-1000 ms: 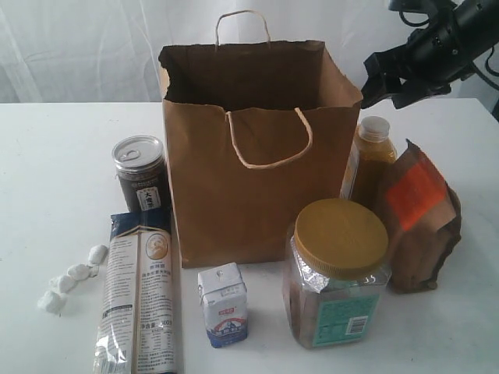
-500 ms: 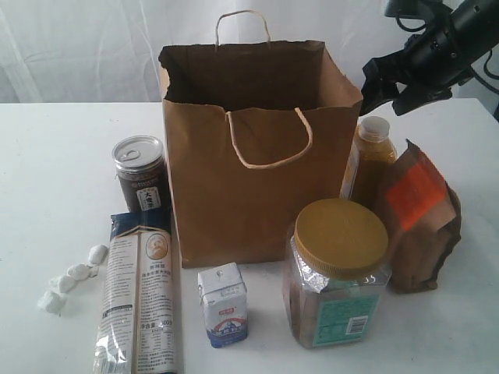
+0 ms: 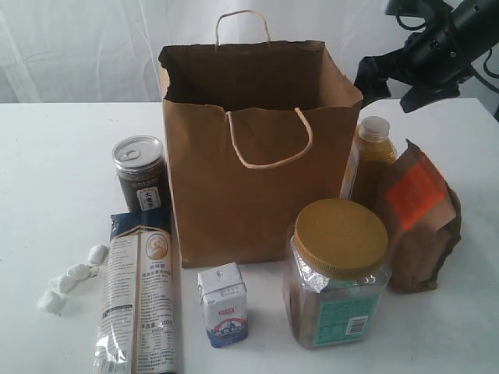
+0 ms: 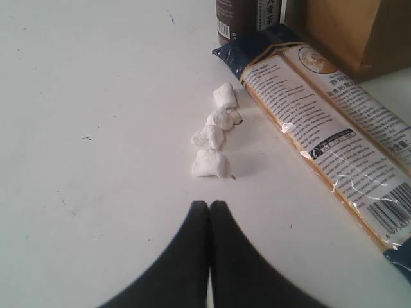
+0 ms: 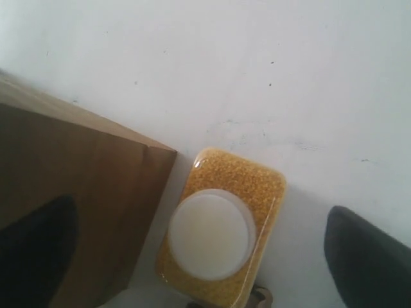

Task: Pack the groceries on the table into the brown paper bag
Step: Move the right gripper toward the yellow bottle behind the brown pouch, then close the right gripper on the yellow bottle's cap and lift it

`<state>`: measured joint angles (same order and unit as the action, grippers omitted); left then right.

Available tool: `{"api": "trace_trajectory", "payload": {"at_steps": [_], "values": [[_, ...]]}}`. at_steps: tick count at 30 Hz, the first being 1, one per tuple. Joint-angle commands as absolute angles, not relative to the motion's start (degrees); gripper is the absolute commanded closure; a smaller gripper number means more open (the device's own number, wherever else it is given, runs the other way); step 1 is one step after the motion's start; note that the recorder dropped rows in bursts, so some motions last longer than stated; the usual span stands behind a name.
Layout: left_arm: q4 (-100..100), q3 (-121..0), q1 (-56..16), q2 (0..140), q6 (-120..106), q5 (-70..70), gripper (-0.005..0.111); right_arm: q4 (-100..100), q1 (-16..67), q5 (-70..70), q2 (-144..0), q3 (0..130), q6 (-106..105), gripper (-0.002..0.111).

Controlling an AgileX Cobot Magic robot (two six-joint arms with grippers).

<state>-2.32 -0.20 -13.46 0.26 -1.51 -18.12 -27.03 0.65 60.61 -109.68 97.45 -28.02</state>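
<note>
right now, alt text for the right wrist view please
A white-capped bottle of golden-yellow grains, seen from above, stands on the white table close beside a corner of the brown paper bag. Two dark fingers sit wide apart, one either side of it.

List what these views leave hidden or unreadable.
Bottom of the brown paper bag: exterior view, hidden by its own front wall.
Base of the bottle of golden-yellow grains: exterior view, behind the gold-lidded clear jar and orange-labelled brown pouch.
Most of the silver-lidded dark jar: left wrist view, cut off by the frame edge.
End of the long noodle packet: exterior view, cut by the bottom edge.
</note>
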Motion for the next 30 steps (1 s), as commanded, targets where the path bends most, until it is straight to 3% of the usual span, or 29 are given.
{"api": "trace_trajectory", "payload": {"at_steps": [1, 25, 30], "values": [[-2.7, 0.0, -13.9, 0.0, -1.5, -19.8, 0.107, -27.4, 0.8, 62.5, -109.5, 97.4, -27.6, 0.009], [-2.7, 0.0, -13.9, 0.0, -1.5, -19.8, 0.107, -23.3, 3.6, 55.1, -118.6, 97.4, -22.5, 0.01], [-2.7, 0.0, -13.9, 0.0, -1.5, -19.8, 0.107, -23.3, 3.6, 55.1, -120.0, 97.4, -20.1, 0.019]]}}
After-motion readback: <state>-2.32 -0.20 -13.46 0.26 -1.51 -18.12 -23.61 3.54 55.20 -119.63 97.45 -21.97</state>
